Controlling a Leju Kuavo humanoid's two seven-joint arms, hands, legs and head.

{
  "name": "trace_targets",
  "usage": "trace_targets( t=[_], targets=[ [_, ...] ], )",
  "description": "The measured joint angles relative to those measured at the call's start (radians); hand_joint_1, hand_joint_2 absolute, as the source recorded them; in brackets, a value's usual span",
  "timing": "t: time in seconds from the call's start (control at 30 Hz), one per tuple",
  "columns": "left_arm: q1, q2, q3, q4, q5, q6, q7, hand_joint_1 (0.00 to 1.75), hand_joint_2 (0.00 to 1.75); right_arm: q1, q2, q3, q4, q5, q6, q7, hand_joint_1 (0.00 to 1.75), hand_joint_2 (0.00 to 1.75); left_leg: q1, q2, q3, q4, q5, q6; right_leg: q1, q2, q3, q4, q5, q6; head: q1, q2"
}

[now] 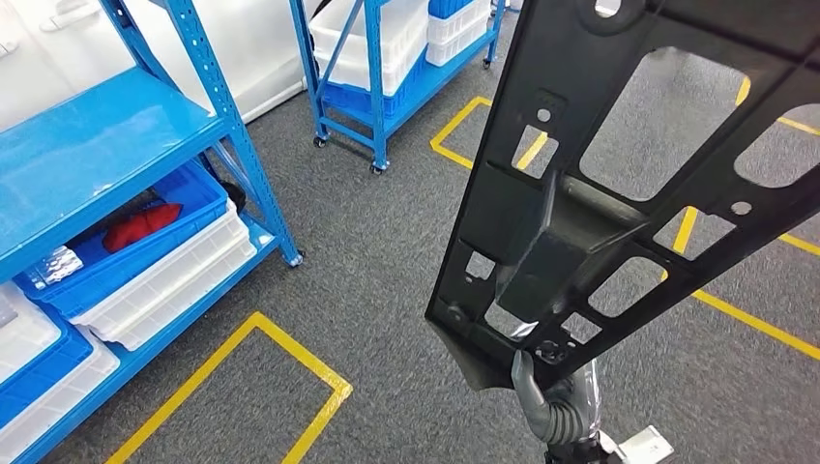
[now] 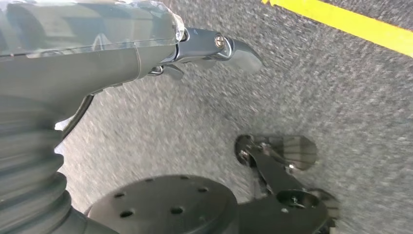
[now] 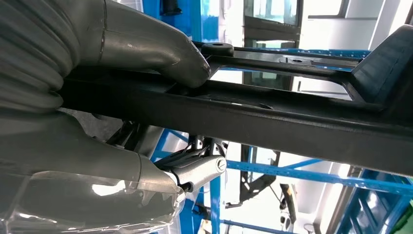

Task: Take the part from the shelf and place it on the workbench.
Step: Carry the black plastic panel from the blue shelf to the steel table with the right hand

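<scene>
The right hand (image 1: 541,391) grips the lower end of the part (image 1: 619,184), a long black metal frame pierced with cut-out windows and small holes, and holds it up off the grey carpet floor (image 1: 387,251) so that it slants upward and away from the hand across the head view. In the right wrist view the thick grey thumb (image 3: 160,51) presses on one face of the part (image 3: 272,117) while the darker fingers (image 3: 195,170) curl under the opposite face, so the frame is clamped between them (a firm wrap, not a fingertip pinch). The left hand (image 2: 122,53) hangs over the carpet, one dark fingertip (image 2: 234,48) stretched forward with nothing in it; how the other fingers lie cannot be told. To the left of the part stands a blue shelf (image 1: 106,145) carrying blue and white bins (image 1: 164,261), and a second blue shelf (image 1: 377,87) stands farther back. Yellow tape lines (image 1: 290,358) mark the floor beneath and beside the part.
</scene>
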Motion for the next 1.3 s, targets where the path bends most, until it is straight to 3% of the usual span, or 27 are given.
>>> trace_targets(
  t=[0.07, 0.1, 0.17, 0.23, 0.27, 0.3, 0.37, 0.43, 0.5, 0.53, 0.57, 0.63, 0.7, 0.73, 0.77, 0.8, 0.83, 0.87, 0.93, 1.0, 1.07, 1.13, 1.2, 1.27, 1.3],
  targets=[
    [-0.001, 0.000, 0.001, -0.001, -0.002, 0.000, -0.002, 0.00, 1.75, 0.002, 0.000, 0.000, 0.000, -0.001, 0.000, 0.000, 1.75, 1.75, 0.002, 0.018, 0.000, -0.009, 0.007, 0.012, -0.002, 0.006, -0.009, 0.001, 0.004, 0.013, 0.000, 0.000],
    [-0.001, 0.000, 0.001, -0.001, -0.004, 0.000, -0.003, 0.00, 1.75, 0.002, 0.000, 0.000, 0.001, -0.002, 0.000, 0.000, 1.75, 1.75, 0.003, 0.029, 0.002, -0.013, 0.012, 0.019, 0.000, -0.010, -0.016, 0.014, -0.005, 0.018, 0.000, 0.000],
    [-0.001, 0.001, 0.001, -0.002, -0.007, 0.001, -0.006, 0.00, 1.75, -0.001, 0.000, 0.000, 0.004, -0.005, 0.000, -0.001, 1.75, 1.75, 0.003, 0.055, 0.001, -0.020, 0.018, 0.028, 0.000, -0.061, -0.057, 0.102, -0.058, 0.024, 0.000, 0.000],
    [0.003, 0.002, 0.001, -0.002, -0.012, 0.003, -0.004, 0.00, 1.75, -0.003, 0.000, 0.000, 0.013, -0.010, 0.001, -0.006, 1.75, 1.75, -0.001, 0.081, -0.001, -0.020, 0.017, 0.031, -0.005, -0.091, -0.119, 0.234, -0.119, 0.031, 0.000, 0.000],
    [0.004, 0.002, 0.001, -0.002, -0.015, 0.004, -0.002, 0.00, 1.75, -0.003, 0.000, 0.000, 0.018, -0.012, 0.002, -0.009, 1.75, 1.75, -0.002, 0.094, -0.002, -0.019, 0.017, 0.031, -0.007, -0.097, -0.136, 0.273, -0.129, 0.034, 0.000, 0.000],
    [0.005, 0.002, 0.001, -0.002, -0.019, 0.005, 0.000, 0.00, 1.75, -0.004, 0.000, 0.000, 0.023, -0.015, 0.002, -0.012, 1.75, 1.75, -0.002, 0.107, -0.002, -0.019, 0.016, 0.031, -0.009, -0.102, -0.135, 0.275, -0.121, 0.035, 0.000, 0.000],
    [0.004, 0.002, 0.000, -0.002, -0.030, 0.006, 0.006, 0.00, 1.75, -0.007, 0.000, 0.000, 0.031, -0.020, 0.000, -0.015, 1.75, 1.75, -0.003, 0.129, 0.001, -0.019, 0.013, 0.026, -0.011, -0.122, -0.069, 0.164, -0.062, 0.034, 0.000, 0.000],
    [0.004, 0.002, -0.003, -0.002, -0.041, 0.004, 0.014, 0.00, 1.75, -0.012, 0.000, 0.000, 0.035, -0.024, -0.003, -0.015, 1.75, 1.75, -0.006, 0.147, 0.005, -0.017, 0.008, 0.018, -0.002, -0.157, 0.003, 0.034, -0.025, 0.023, 0.000, 0.000],
    [0.004, 0.002, -0.007, -0.002, -0.049, 0.001, 0.021, 0.00, 1.75, -0.013, 0.000, 0.000, 0.037, -0.028, -0.008, -0.016, 1.75, 1.75, -0.010, 0.163, 0.008, -0.017, 0.004, 0.009, 0.007, -0.167, 0.020, -0.005, -0.026, 0.012, 0.000, 0.000],
    [0.003, 0.002, -0.009, -0.002, -0.052, -0.001, 0.023, 0.00, 1.75, -0.012, 0.000, 0.000, 0.037, -0.029, -0.011, -0.018, 1.75, 1.75, -0.010, 0.171, 0.010, -0.018, 0.003, 0.003, 0.008, -0.155, 0.018, -0.007, -0.024, 0.007, 0.000, 0.000],
    [0.002, 0.003, -0.012, -0.002, -0.055, -0.002, 0.023, 0.00, 1.75, -0.010, 0.000, 0.000, 0.037, -0.030, -0.014, -0.019, 1.75, 1.75, -0.009, 0.169, 0.012, -0.016, -0.001, -0.003, 0.006, -0.145, 0.018, -0.010, -0.022, 0.001, 0.000, 0.000],
    [0.000, 0.003, -0.017, -0.002, -0.060, -0.003, 0.022, 0.00, 1.75, -0.009, 0.000, 0.000, 0.037, -0.030, -0.018, -0.022, 1.75, 1.75, -0.006, 0.133, -0.001, 0.025, -0.033, -0.011, 0.000, -0.125, 0.021, -0.018, -0.016, -0.012, 0.000, 0.000],
    [0.000, 0.003, -0.019, -0.002, -0.062, -0.004, 0.017, 0.00, 1.75, -0.010, 0.000, -0.001, 0.037, -0.031, -0.020, -0.026, 1.75, 1.75, -0.002, 0.087, -0.054, 0.144, -0.100, -0.015, -0.002, -0.107, 0.021, -0.021, -0.013, -0.020, 0.000, 0.000],
    [-0.001, 0.002, -0.021, -0.002, -0.063, -0.004, 0.015, 0.00, 1.75, -0.010, 0.000, -0.001, 0.039, -0.031, -0.021, -0.028, 1.75, 1.75, -0.002, 0.079, -0.087, 0.217, -0.131, -0.016, -0.001, -0.097, 0.020, -0.021, -0.012, -0.021, 0.000, 0.000],
    [-0.003, 0.002, -0.022, -0.002, -0.064, -0.004, 0.012, 0.00, 1.75, -0.010, 0.000, -0.001, 0.041, -0.032, -0.022, -0.029, 1.75, 1.75, -0.001, 0.076, -0.111, 0.269, -0.146, -0.017, 0.000, -0.085, 0.020, -0.020, -0.012, -0.022, 0.000, 0.000],
    [-0.005, 0.002, -0.024, -0.002, -0.067, -0.004, 0.011, 0.00, 1.75, -0.009, 0.000, -0.001, 0.043, -0.033, -0.024, -0.030, 1.75, 1.75, -0.001, 0.075, -0.121, 0.290, -0.142, -0.018, 0.000, -0.072, 0.021, -0.019, -0.012, -0.022, 0.000, 0.000],
    [-0.006, 0.002, -0.026, -0.002, -0.071, -0.004, 0.010, 0.00, 1.75, -0.009, 0.000, -0.001, 0.044, -0.033, -0.026, -0.031, 1.75, 1.75, 0.000, 0.074, -0.110, 0.266, -0.116, -0.018, 0.000, -0.058, 0.022, -0.018, -0.012, -0.021, 0.000, 0.000],
    [-0.006, 0.003, -0.029, -0.002, -0.075, -0.004, 0.010, 0.00, 1.75, -0.009, 0.000, -0.001, 0.045, -0.033, -0.029, -0.031, 1.75, 1.75, 0.002, 0.068, -0.084, 0.208, -0.077, -0.017, -0.001, -0.044, 0.023, -0.015, -0.013, -0.020, 0.000, 0.000],
    [-0.002, 0.004, -0.032, -0.002, -0.080, -0.004, 0.009, 0.00, 1.75, -0.008, 0.000, -0.001, 0.045, -0.033, -0.034, -0.031, 1.75, 1.75, 0.008, 0.025, -0.026, 0.071, -0.014, -0.014, -0.001, -0.016, 0.020, -0.006, -0.015, -0.013, 0.000, 0.000],
    [0.001, 0.005, -0.035, -0.002, -0.082, -0.004, 0.009, 0.00, 1.75, -0.008, 0.000, -0.001, 0.045, -0.034, -0.036, -0.031, 1.75, 1.75, 0.009, -0.008, -0.003, 0.008, -0.001, -0.007, -0.001, 0.006, 0.008, 0.002, -0.013, 0.001, 0.000, 0.000],
    [0.000, 0.006, -0.039, -0.002, -0.083, -0.004, 0.009, 0.00, 1.75, -0.004, -0.001, 0.000, 0.045, -0.034, -0.037, -0.031, 1.75, 1.75, 0.007, 0.005, -0.002, 0.001, -0.002, 0.005, -0.004, 0.022, -0.002, 0.003, -0.008, 0.015, 0.000, 0.000],
    [0.000, 0.006, -0.042, -0.002, -0.084, -0.004, 0.009, 0.00, 1.75, -0.002, -0.001, 0.000, 0.045, -0.035, -0.038, -0.031, 1.75, 1.75, 0.006, 0.029, 0.000, -0.007, 0.005, 0.020, -0.004, -0.016, -0.019, 0.031, -0.026, 0.024, 0.000, 0.000],
    [0.002, 0.006, -0.044, -0.002, -0.084, -0.006, 0.008, 0.00, 1.75, -0.005, -0.001, 0.000, 0.046, -0.036, -0.039, -0.031, 1.75, 1.75, 0.005, 0.055, 0.000, -0.012, 0.009, 0.028, -0.003, -0.078, -0.068, 0.132, -0.082, 0.030, 0.000, 0.000],
    [0.006, 0.006, -0.045, -0.002, -0.084, -0.006, 0.008, 0.00, 1.75, -0.006, -0.001, 0.000, 0.049, -0.036, -0.039, -0.031, 1.75, 1.75, 0.001, 0.083, -0.001, -0.012, 0.007, 0.031, -0.006, -0.097, -0.130, 0.258, -0.133, 0.035, 0.000, 0.000],
    [0.007, 0.007, -0.045, -0.002, -0.084, -0.007, 0.009, 0.00, 1.75, -0.005, -0.001, -0.001, 0.051, -0.036, -0.039, -0.031, 1.75, 1.75, 0.000, 0.097, 0.000, -0.011, 0.006, 0.031, -0.008, -0.100, -0.143, 0.285, -0.135, 0.036, 0.000, 0.000]
  ],
)
